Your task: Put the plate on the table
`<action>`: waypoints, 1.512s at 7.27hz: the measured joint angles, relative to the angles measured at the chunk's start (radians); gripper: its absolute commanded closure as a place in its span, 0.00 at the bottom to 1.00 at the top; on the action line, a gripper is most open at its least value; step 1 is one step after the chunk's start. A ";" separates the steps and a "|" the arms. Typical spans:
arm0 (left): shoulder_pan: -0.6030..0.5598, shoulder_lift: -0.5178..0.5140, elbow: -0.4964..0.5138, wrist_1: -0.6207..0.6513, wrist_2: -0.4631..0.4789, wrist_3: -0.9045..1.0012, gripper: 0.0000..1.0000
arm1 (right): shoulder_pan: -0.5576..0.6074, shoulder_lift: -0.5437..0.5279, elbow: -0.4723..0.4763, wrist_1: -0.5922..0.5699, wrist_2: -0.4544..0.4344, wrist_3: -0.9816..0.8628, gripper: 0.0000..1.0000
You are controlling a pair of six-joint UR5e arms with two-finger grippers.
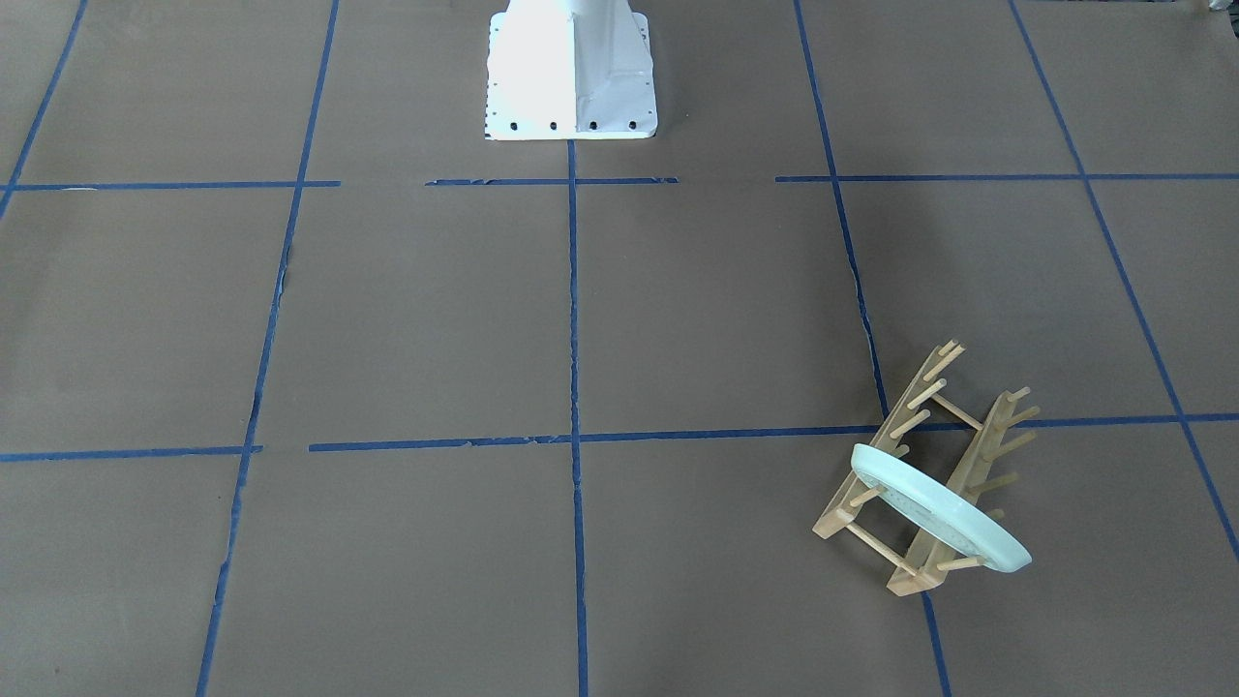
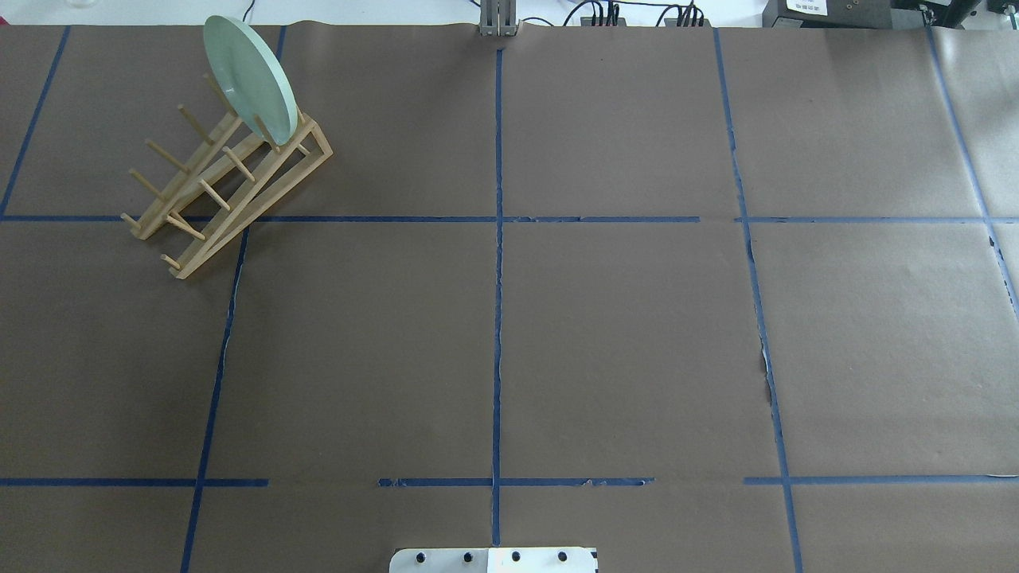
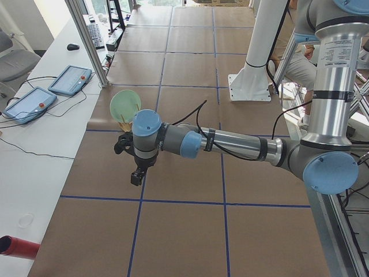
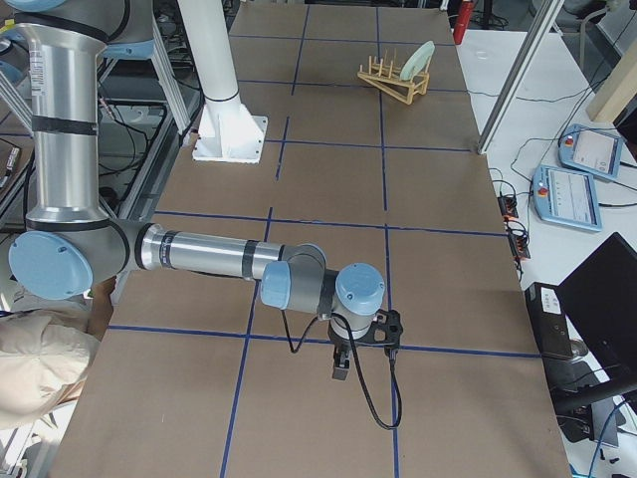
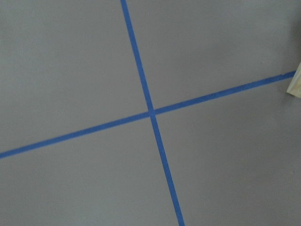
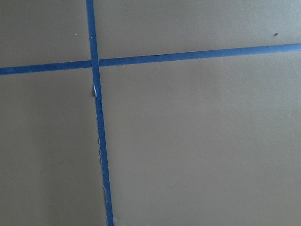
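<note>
plate (image 2: 249, 76) | on edge in rack (image 2: 231, 187), far-left corner of table (image 2: 621, 342) | judged stiff, fragile; top rim to be pinched | left gripper (image 3: 136, 176), right gripper (image 4: 340, 368): closure cannot be told

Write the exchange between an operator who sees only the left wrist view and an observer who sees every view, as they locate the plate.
Operator: I see a tape cross and a pale wooden corner at my right edge. What is that wood?
Observer: One end of the wooden peg rack, which stands on the table.
Operator: Where is the plate?
Observer: The plate stands tilted on edge between the pegs, at the rack's end farthest from the robot.
Operator: Which side of the table?
Observer: The robot's left, far from its base.
</note>
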 measured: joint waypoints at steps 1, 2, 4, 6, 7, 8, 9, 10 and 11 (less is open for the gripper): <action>0.000 -0.026 0.023 -0.165 0.026 -0.002 0.00 | 0.000 0.000 0.000 0.000 0.000 0.000 0.00; 0.001 -0.055 0.049 -0.304 0.050 -0.017 0.00 | 0.000 0.000 0.000 0.000 0.000 0.000 0.00; 0.009 -0.089 0.050 -0.434 0.005 -0.289 0.00 | 0.000 0.000 0.001 0.000 0.000 0.000 0.00; 0.090 -0.134 0.032 -0.575 -0.065 -0.729 0.00 | 0.000 0.000 0.000 0.000 0.000 0.000 0.00; 0.158 -0.160 0.022 -0.658 -0.059 -0.948 0.00 | 0.000 0.000 0.000 0.000 0.000 0.000 0.00; 0.215 -0.177 0.018 -0.754 -0.036 -1.151 0.00 | 0.000 0.000 0.000 0.000 0.000 0.000 0.00; 0.254 -0.192 0.021 -0.834 -0.008 -1.342 0.00 | 0.000 0.000 0.000 0.000 0.000 0.000 0.00; 0.295 -0.210 0.025 -0.897 0.047 -1.527 0.00 | 0.000 0.000 0.000 0.000 0.000 0.000 0.00; 0.361 -0.232 0.035 -0.946 0.150 -1.707 0.00 | 0.000 0.000 0.000 0.000 0.000 0.000 0.00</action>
